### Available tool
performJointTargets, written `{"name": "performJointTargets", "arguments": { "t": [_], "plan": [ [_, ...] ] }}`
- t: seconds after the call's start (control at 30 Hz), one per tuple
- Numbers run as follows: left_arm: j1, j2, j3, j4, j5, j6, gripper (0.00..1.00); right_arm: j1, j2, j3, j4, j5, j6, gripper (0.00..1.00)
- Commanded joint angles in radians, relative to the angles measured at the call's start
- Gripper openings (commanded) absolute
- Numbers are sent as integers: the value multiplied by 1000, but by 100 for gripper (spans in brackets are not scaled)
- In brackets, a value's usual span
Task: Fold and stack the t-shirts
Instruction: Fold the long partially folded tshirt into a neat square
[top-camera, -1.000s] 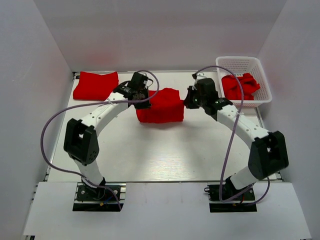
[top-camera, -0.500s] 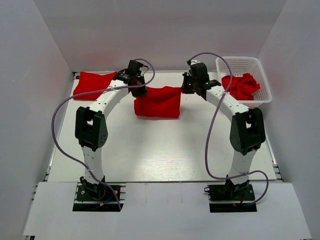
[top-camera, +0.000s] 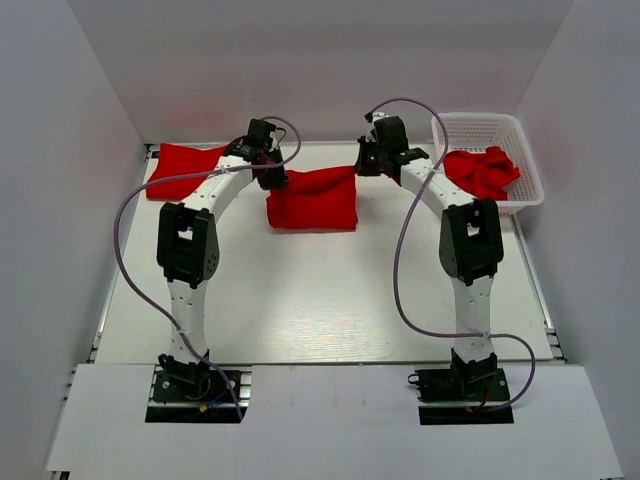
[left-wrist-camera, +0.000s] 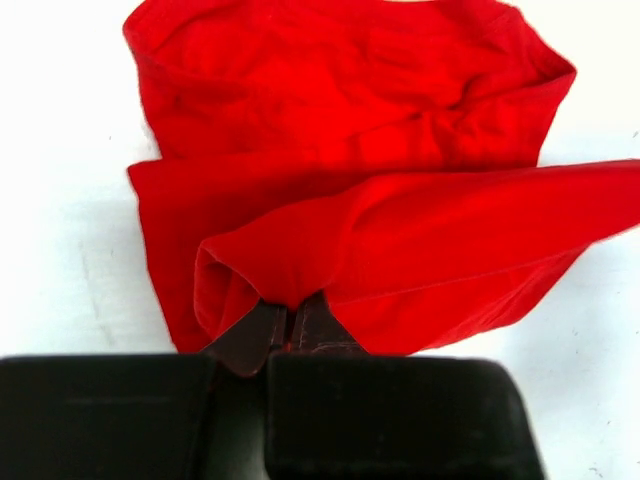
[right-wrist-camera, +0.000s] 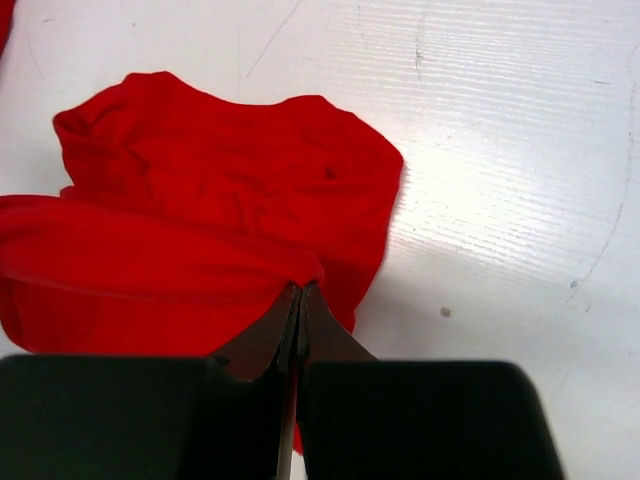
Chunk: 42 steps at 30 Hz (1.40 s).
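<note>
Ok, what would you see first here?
A bright red t-shirt held up between the left gripper and the right gripper, at the far middle of the table. Another red shirt lies folded at the far left, and a white basket at the far right holds crumpled red shirts.

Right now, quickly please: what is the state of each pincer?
Left pincer: closed, pinching the far left corner of the middle t-shirt.
Right pincer: closed, pinching the far right corner of the same t-shirt.
</note>
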Motion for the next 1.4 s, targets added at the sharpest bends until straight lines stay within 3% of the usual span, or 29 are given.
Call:
{"name": "performJointTargets", "arguments": {
  "t": [0.0, 0.07, 0.13, 0.17, 0.2, 0.23, 0.27, 0.33, 0.37, 0.43, 0.47, 0.5, 0.73, 0.83, 0.87, 0.97, 1.07, 1.17, 1.37],
  "plan": [
    [27, 11, 39, 60, 27, 25, 0, -25, 39, 77, 73, -8, -24, 0],
    [27, 27, 48, 72, 27, 25, 4, -28, 59, 85, 104, -13, -19, 0],
    [38, 53, 48, 84, 27, 25, 17, -28, 75, 93, 130, -25, -18, 0],
    [38, 53, 48, 101, 27, 25, 29, -31, 90, 97, 162, -25, -18, 0],
    [38, 53, 48, 132, 27, 25, 49, -28, 101, 112, 170, -36, -19, 0],
    [48, 53, 48, 149, 6, 25, 90, -31, 124, 117, 188, -42, -24, 0],
    [48, 53, 58, 162, 6, 25, 100, -32, 133, 157, 213, -47, -22, 13],
    [59, 53, 118, 163, -3, 25, 100, -35, 188, 242, 182, -112, -28, 27],
    [68, 53, 132, 163, -19, 34, 100, -37, 202, 293, 158, -125, -33, 43],
    [68, 39, 143, 163, -31, 62, 100, -31, 210, 323, 135, -133, -47, 51],
    [79, 28, 143, 173, -31, 83, 100, -35, 198, 312, 132, -125, -56, 77],
    [79, 4, 132, 173, -31, 95, 100, -37, 181, 301, 133, -108, -59, 90],
    [79, -93, -93, 276, 21, 264, 100, -34, -9, 41, 133, -82, -84, 90],
    [79, -104, -132, 287, 49, 306, 91, -34, -37, -37, 133, -96, -81, 90],
    [79, -104, -142, 287, 62, 322, 82, -35, -54, -44, 128, -96, -81, 90],
    [79, -91, -153, 307, 111, 344, 70, -34, -50, -53, 119, -91, -81, 90],
    [79, -44, -153, 307, 162, 344, 63, -34, -27, -38, 96, -86, -84, 90],
    [79, -7, -132, 307, 203, 344, 59, -34, -4, -12, 76, -86, -90, 90],
    [79, 28, -112, 356, 256, 335, 59, -37, 44, 21, 62, -86, -90, 90]
  ]
}}
